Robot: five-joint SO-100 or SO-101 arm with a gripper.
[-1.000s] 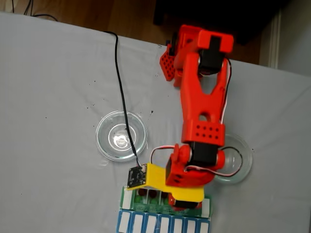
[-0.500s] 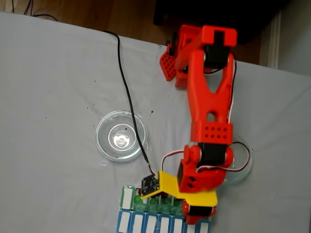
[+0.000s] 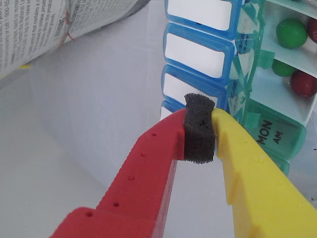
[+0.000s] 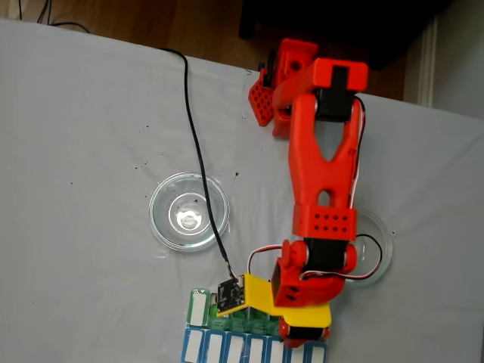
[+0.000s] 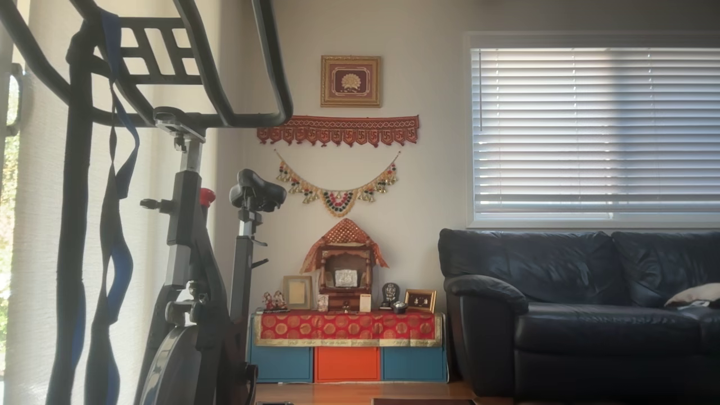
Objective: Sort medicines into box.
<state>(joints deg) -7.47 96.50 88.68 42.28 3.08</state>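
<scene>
In the wrist view my gripper (image 3: pixel 199 126) is shut, its red finger (image 3: pixel 148 168) and yellow finger (image 3: pixel 247 168) pressed on their own dark foam pad (image 3: pixel 199 130), with no ball between them. To the right lies the box (image 3: pixel 277 106), white with green lids. Open compartments hold medicines: a green ball (image 3: pixel 291 32), a dark red ball (image 3: pixel 303 83) and another green one (image 3: pixel 281 68). The lid marked MON AM (image 3: pixel 271 137) is closed. In the fixed view the gripper (image 4: pixel 302 330) hangs over the right part of the box (image 4: pixel 198 306).
A blue-and-white organiser row (image 3: pixel 198 49) (image 4: pixel 227 349) lies beside the box. One glass dish (image 4: pixel 189 210) stands left of the arm and another (image 4: pixel 380 240) is half hidden behind it. A black cable (image 4: pixel 189 121) crosses the grey cloth. Printed paper (image 3: pixel 44 20) lies at the top left.
The arm has shifted only slightly right and toward the bottom edge of the fixed view, carrying the gripper a little along the box, and covers about as much of the right dish as before.
</scene>
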